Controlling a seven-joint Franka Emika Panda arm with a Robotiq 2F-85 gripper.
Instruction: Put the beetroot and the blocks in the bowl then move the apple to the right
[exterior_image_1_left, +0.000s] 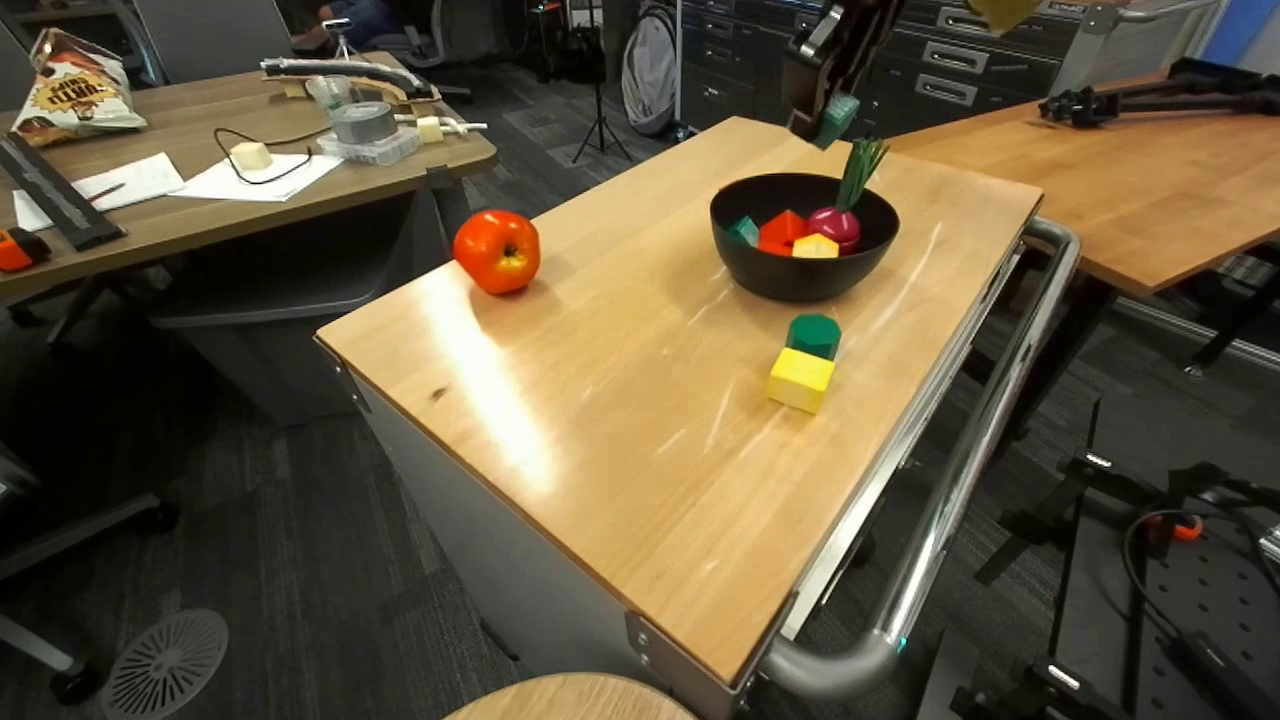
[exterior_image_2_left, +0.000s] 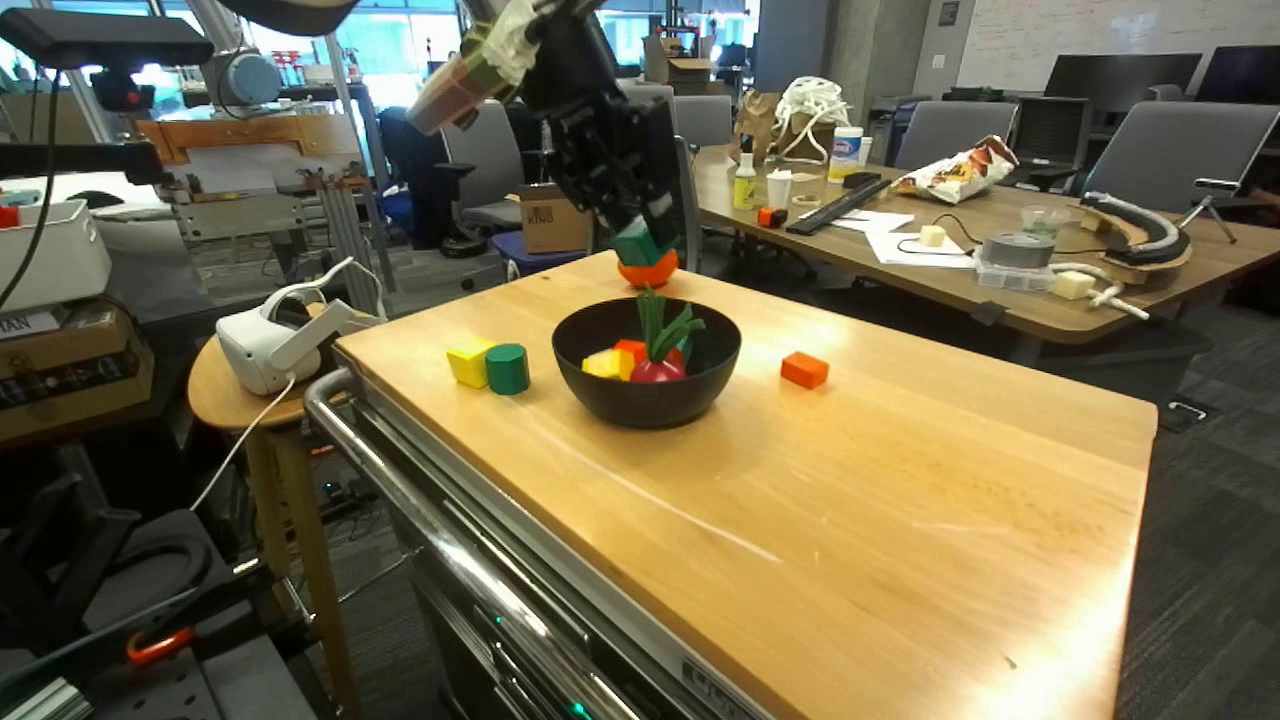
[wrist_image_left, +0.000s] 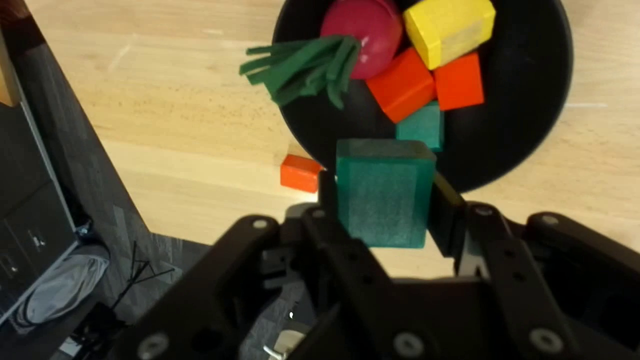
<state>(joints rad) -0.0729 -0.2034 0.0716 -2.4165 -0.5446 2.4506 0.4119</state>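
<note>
While the pincer (wrist_image_left: 386, 200) is clamped on a green block (exterior_image_2_left: 637, 243) held aloft, the black bowl (exterior_image_1_left: 790, 280) lies below, its open middle farther up the wrist view than the block, so a slight shift that way before release may be wanted.

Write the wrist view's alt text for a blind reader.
A robot gripper holds a green block, hiding part of a black bowl. Inside lie a beetroot, a yellow block, two red blocks and another green block; one red block lies outside on the table.
</note>
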